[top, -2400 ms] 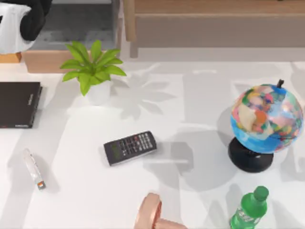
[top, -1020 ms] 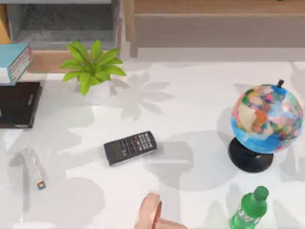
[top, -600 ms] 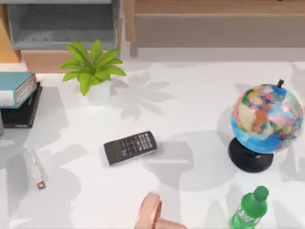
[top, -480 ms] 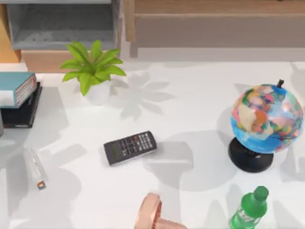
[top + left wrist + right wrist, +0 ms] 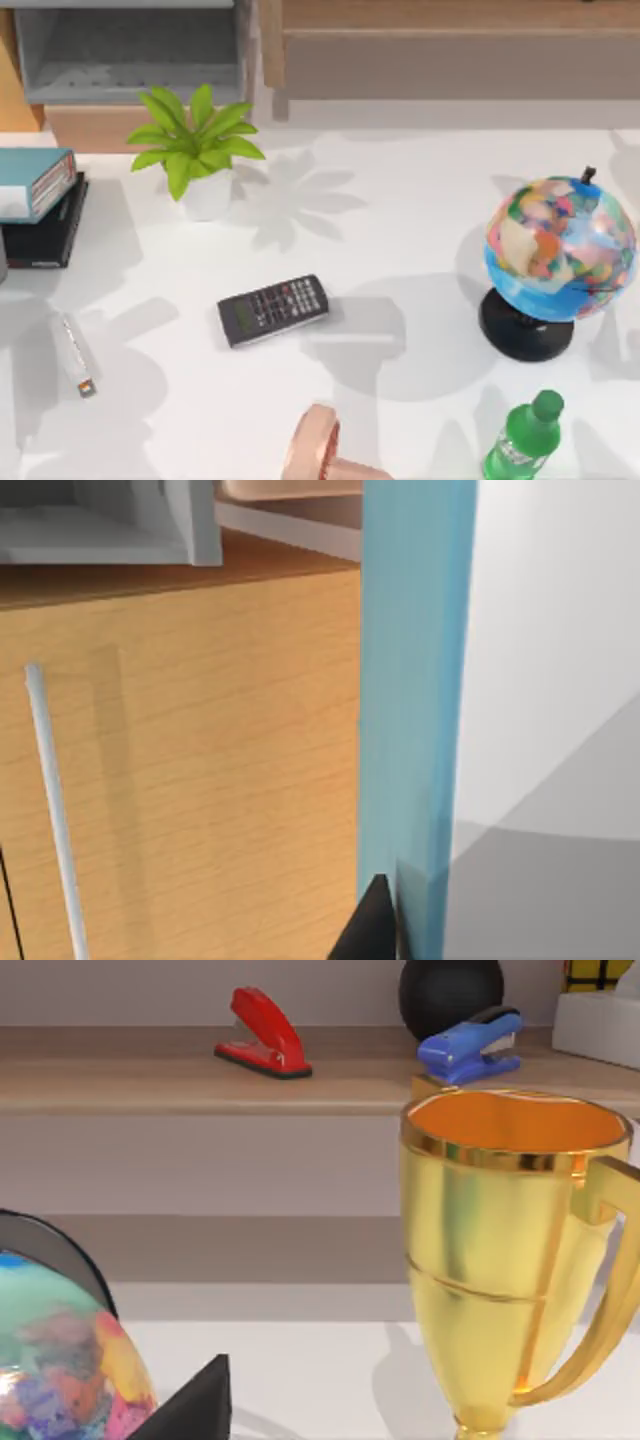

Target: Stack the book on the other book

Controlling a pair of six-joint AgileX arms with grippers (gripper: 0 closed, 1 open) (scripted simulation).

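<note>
The teal-blue book [image 5: 32, 183] lies flat on the thin black other book [image 5: 45, 235] at the table's far left edge, overhanging it toward the left. In the left wrist view the book's teal face [image 5: 410, 680] stands very close, and my left gripper [image 5: 375, 925] is right against its lower edge. A wooden cabinet front fills the space behind it. My right gripper [image 5: 192, 1405] is parked beside the globe [image 5: 60, 1360], away from both books.
A potted plant [image 5: 195, 140] stands just right of the books. A dark calculator [image 5: 273, 310] lies mid-table, with a small white object [image 5: 72, 352] at the left. The globe [image 5: 558, 250], a green bottle [image 5: 522, 440], a pink object [image 5: 315, 450] and a gold trophy [image 5: 500, 1260] are also about.
The teal book came in from the upper left and came down onto the black book. Over the last half second it shifted only slightly toward the back.
</note>
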